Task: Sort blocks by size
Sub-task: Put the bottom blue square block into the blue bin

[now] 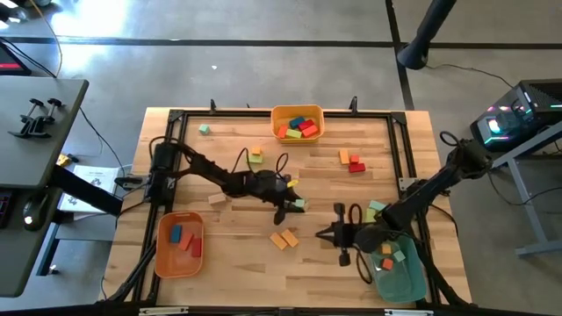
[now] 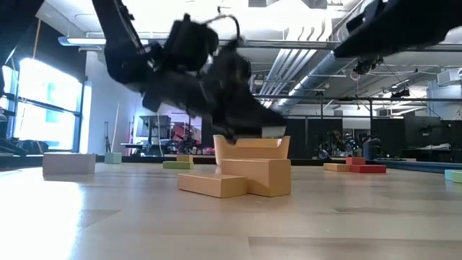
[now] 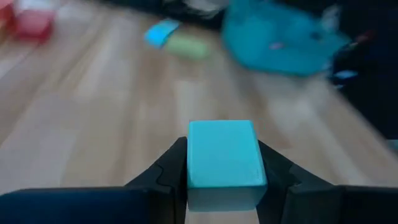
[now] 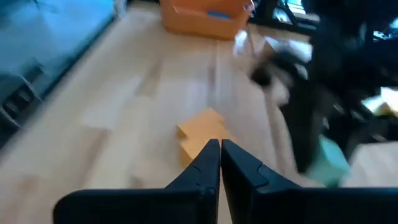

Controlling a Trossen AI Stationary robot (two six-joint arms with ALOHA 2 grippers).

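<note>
A teal block (image 3: 222, 158) sits clamped between the two fingers of the left tool (image 1: 294, 204), near the middle of the bench (image 1: 237, 259). The grip looks square, with a finger flat on each side of the block. To do this step well, I think the arm should hold the block out, keep it level, and let the right tool take it without bumping other blocks. Two tan blocks (image 1: 284, 238) lie side by side just in front of the left tool, so it should clear them first. The right tool (image 4: 219, 163) hangs close by with its fingers pressed together and nothing in them, pointing at those tan blocks; the two arms are near each other and should not knock together. More blocks lie around the bench: a red and orange group (image 1: 352, 161) to the right, and a small green one (image 1: 204, 129) far back on the left. There is an orange tub (image 1: 298, 112) at the far edge, another orange tub (image 1: 166, 254) at front left, and a teal tub (image 1: 399, 281) at front right. The bench is pale wood with a dark frame. Behind it is a big workshop with pipes on the ceiling and bright windows.
</note>
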